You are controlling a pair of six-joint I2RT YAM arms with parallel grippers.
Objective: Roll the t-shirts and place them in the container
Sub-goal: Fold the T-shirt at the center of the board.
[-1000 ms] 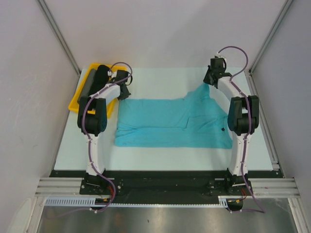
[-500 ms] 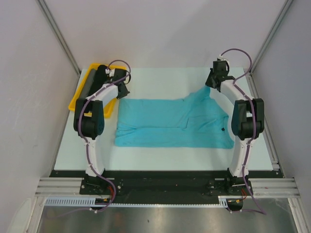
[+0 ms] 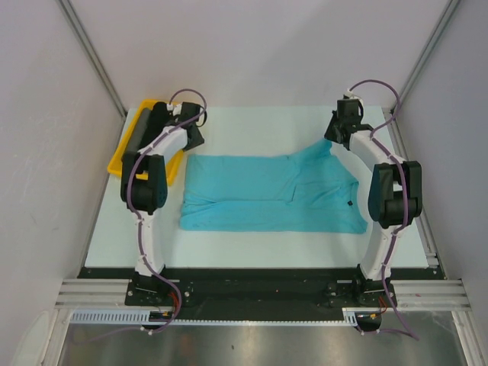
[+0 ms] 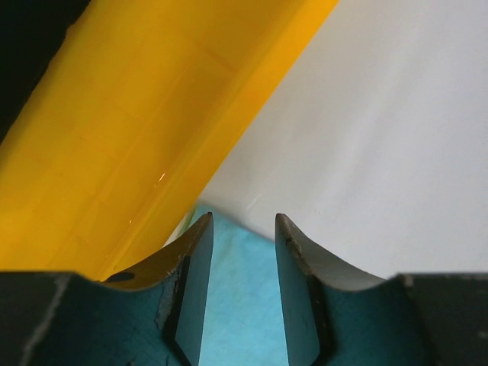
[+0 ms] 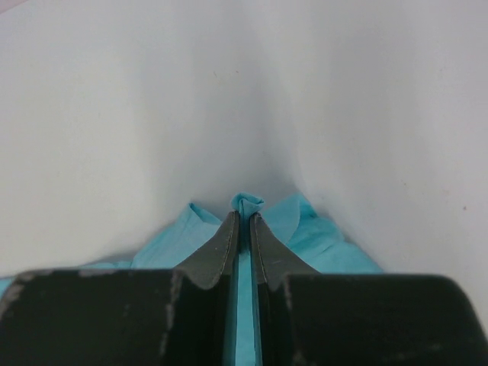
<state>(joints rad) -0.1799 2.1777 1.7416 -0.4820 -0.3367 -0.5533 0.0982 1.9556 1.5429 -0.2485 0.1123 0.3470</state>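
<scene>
A teal t-shirt (image 3: 267, 198) lies spread flat across the middle of the pale table (image 3: 252, 126) in the overhead view, its long edge running left to right; a small dark tag (image 3: 348, 203) shows near its right end. The shirt's upper right corner is drawn up into a peak toward the upper right of the frame, where the right gripper (image 3: 336, 137) has it; in the right wrist view the right gripper (image 5: 244, 219) stands with its jaws all but together, pinching a thin fold of the t-shirt (image 5: 245, 202) that pokes out just past the fingertips, more of the cloth bunched on either side below.

At the upper left of the overhead view a yellow tray (image 3: 118, 162) sits at the table's left edge, just beside the shirt's upper left corner; inside it lie a black fabric roll (image 3: 158, 118) and a thinner grey fabric roll (image 3: 136, 133), side by side along the tray's length, the grey one nearer the left rim; the left arm crosses over part of the tray, hiding the rest of its floor.

The left gripper (image 3: 194, 139) hangs over that shirt corner; in the left wrist view the left gripper (image 4: 242, 223) has its jaws parted with a clear gap, teal cloth (image 4: 238, 305) showing between them but not clamped, the tray's yellow wall (image 4: 114, 137) filling the upper left of the frame and bare table (image 4: 381, 114) the right.
</scene>
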